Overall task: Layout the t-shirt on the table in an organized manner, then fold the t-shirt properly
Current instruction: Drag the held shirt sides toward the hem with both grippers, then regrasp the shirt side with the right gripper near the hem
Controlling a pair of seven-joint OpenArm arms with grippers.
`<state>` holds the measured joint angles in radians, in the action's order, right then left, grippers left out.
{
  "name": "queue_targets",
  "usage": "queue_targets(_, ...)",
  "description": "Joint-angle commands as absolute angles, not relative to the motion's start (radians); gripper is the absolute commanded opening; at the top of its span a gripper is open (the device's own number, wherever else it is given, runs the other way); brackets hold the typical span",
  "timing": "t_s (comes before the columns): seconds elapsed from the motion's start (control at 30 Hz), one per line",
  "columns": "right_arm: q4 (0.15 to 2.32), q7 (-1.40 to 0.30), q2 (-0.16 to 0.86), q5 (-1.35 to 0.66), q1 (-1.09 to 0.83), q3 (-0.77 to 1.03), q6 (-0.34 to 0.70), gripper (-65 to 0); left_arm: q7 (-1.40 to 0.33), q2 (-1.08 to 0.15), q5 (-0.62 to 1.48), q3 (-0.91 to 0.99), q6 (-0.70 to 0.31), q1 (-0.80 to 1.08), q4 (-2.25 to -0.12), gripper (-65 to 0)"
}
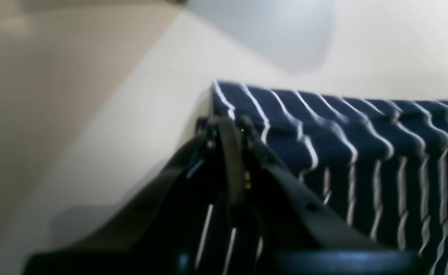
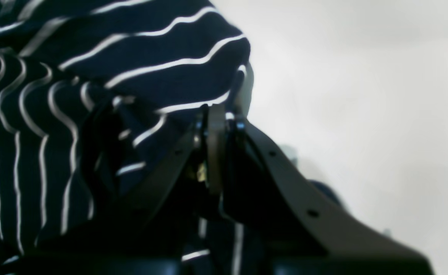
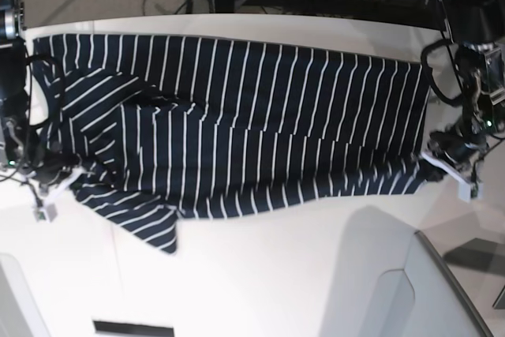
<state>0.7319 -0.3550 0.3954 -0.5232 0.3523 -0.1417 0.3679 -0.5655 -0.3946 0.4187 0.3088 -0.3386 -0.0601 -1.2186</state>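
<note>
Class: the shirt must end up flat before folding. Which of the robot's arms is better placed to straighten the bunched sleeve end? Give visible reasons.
The right arm, probably. In the base view the right gripper is shut on the t-shirt at the crumpled sleeve end. The left gripper pinches the far end, which lies flatter.

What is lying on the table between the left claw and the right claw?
In the base view, only the t-shirt spans from the right claw to the left claw; each claw is shut on one end.
</note>
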Motion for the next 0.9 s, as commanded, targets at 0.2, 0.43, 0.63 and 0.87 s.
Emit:
queue_targets(0.2, 0.753, -0.443, 0.380, -0.541, 0.367, -0.133, 0.374, -64.7, -0.549, -0.348, 0.438, 0.309, -0.344, 0.010, -1.287, -65.0)
queue_targets(0.43, 0.796, -0.549, 0.378, -0.539, 0.367, -0.047, 0.374, -50.7, -0.549, -0.338, 0.438, 0.309, -0.344, 0.044, -1.283, -65.0)
queue_targets(0.63, 0.946, -0.590, 0.381, -0.532, 0.349, 0.067, 0.372, -24.9, -0.545, -0.338, 0.438, 0.311, -0.344, 0.061, -1.283, -65.0)
queue_targets(0.87, 0.575, -0.400, 0.328, -0.312, 0.550, 0.067, 0.374, -18.9, -0.545, -0.340, 0.438, 0.314, -0.344, 0.062, -1.283, -65.0)
